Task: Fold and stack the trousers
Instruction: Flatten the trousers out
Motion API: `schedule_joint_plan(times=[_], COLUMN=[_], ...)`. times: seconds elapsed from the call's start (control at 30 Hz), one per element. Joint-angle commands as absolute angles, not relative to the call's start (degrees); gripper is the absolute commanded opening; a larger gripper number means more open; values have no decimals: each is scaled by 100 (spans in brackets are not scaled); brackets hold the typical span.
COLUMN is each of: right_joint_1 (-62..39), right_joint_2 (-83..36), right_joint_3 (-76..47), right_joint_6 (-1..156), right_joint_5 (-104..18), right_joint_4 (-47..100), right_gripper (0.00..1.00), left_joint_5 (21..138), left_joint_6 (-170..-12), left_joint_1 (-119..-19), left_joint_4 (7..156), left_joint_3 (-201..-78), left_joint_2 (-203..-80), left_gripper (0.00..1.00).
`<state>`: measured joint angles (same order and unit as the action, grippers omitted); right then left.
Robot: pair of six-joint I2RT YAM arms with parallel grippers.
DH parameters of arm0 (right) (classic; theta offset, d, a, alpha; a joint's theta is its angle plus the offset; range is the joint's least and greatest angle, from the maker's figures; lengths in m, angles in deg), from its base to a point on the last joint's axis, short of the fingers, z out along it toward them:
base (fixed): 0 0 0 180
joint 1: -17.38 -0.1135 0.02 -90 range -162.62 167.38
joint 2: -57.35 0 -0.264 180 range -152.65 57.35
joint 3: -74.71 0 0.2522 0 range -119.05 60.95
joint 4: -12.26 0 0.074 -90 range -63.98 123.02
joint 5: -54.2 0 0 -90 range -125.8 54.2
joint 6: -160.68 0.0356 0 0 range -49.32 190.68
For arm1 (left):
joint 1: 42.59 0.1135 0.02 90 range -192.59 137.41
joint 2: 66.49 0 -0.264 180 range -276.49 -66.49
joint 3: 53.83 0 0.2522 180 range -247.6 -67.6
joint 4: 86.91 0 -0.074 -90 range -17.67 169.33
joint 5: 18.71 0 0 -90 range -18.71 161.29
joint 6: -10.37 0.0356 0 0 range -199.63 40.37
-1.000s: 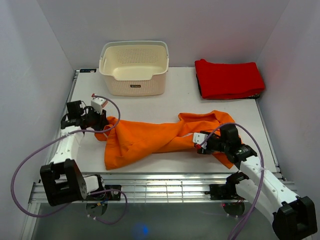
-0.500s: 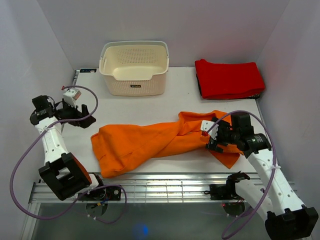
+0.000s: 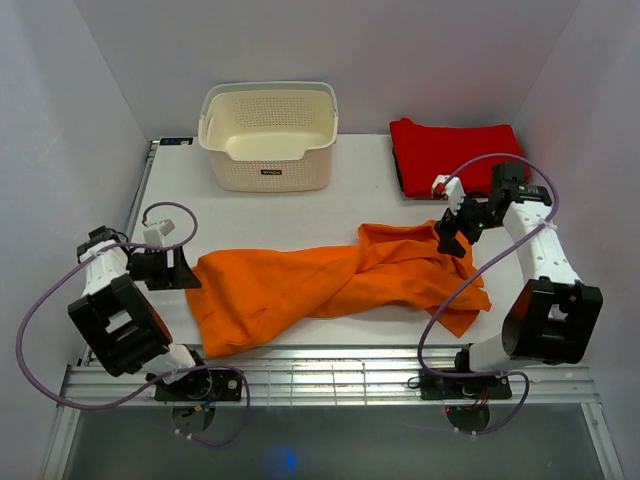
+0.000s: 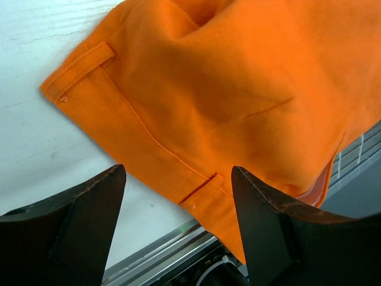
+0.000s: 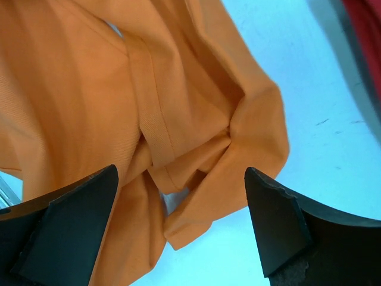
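Trousers (image 3: pixel 330 285): lying flat-ish across the near half of the desk (image 3: pixel 320 210), running left to right, unfolded. The waist end is at the left; the left wrist view shows the waistband (image 4: pixel 137 131) with two belt loops, its near corner reaching the front edge of the desk. The right end is bunched and creased, with one flap trailing toward the near right corner. The right wrist view shows a hemmed edge (image 5: pixel 152 119) and several overlapping folds there.

Left fingers (image 3: pixel 183 270): spread apart, empty, low at the left edge of the trousers, just beside the waist end. In the left wrist view both fingers (image 4: pixel 77 226) frame the waistband; I cannot tell whether they touch the cloth.

Right fingers (image 3: pixel 452 238): spread apart, empty, over the far right end of the trousers. In the right wrist view the fingers (image 5: pixel 65 220) stand clear to either side of the crumpled cloth (image 5: pixel 196 137).

Other items: cream perforated basket (image 3: pixel 265 170) at the far edge, left of centre. Red folded cloth (image 3: pixel 455 155) at the far right corner, well apart from the trousers, near the right arm.
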<state>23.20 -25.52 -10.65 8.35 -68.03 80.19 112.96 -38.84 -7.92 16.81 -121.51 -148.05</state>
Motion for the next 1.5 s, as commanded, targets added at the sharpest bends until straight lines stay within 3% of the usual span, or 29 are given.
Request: schedule_joint_plan(times=[0.0,0.13,0.33,0.47,0.5,0.53,0.6,0.67,0.7,0.9,0.93,1.0,1.03,1.07,1.13,1.47], right_joint_1=[2300,2519,3039,2995,2995,3021,3161,3476,3556,4251,4260,4260,4252,4252,4243,4260], right_joint_2=[-2674,-3220,-3975,-4231,-4223,-4214,-4057,-3880,-3776,-3240,-3177,-3037,-3036,-3054,-3019,-2667], right_joint_3=[-622,-611,-744,-384,-261,-234,-321,-514,-654,-1235,-1209,-1165,-1191,-1226,-1244,-506], right_joint_6=[1107,1512,2181,2330,2330,2269,2182,1884,1795,715,539,275,222,125,80,45], right_joint_5=[-6201,-5769,-5295,-5303,-5242,-5146,-5031,-4943,-4916,-5161,-5232,-5417,-5522,-5679,-5742,-5461], right_joint_4=[7578,7164,6383,6232,6136,6118,6152,6310,6337,7153,7276,7540,7689,7917,8261,8007], right_gripper=[92,90,90,96,95,75,50,20,10,8,8,8,8,8,8,8], left_joint_5=[11084,11092,11057,11320,11391,11478,11698,11734,11699,11620,11628,11663,11664,11733,11708,11383], left_joint_6=[-4298,-4456,-4790,-5203,-5352,-5536,-5774,-5906,-5976,-5785,-5705,-5302,-5300,-5152,-4994,-3727], left_joint_1=[-779,-796,-1121,-1428,-1490,-1526,-1526,-1517,-1517,-1500,-1500,-1465,-1421,-1368,-1175,-261], left_joint_4=[2123,2176,2562,2843,2905,3054,3213,3353,3528,3715,3601,3154,3073,2986,2679,1913], left_joint_3=[-12252,-12402,-12270,-12332,-12401,-12498,-12805,-13331,-13456,-14195,-14213,-14204,-14204,-14126,-14081,-13282], left_joint_2=[-15399,-16016,-16369,-16580,-16650,-16686,-16896,-16932,-16854,-16257,-16229,-16072,-16001,-15922,-15764,-15842], left_gripper=[79,77,81,70,54,38,4,0,0,0,4,57,57,79,98,98])
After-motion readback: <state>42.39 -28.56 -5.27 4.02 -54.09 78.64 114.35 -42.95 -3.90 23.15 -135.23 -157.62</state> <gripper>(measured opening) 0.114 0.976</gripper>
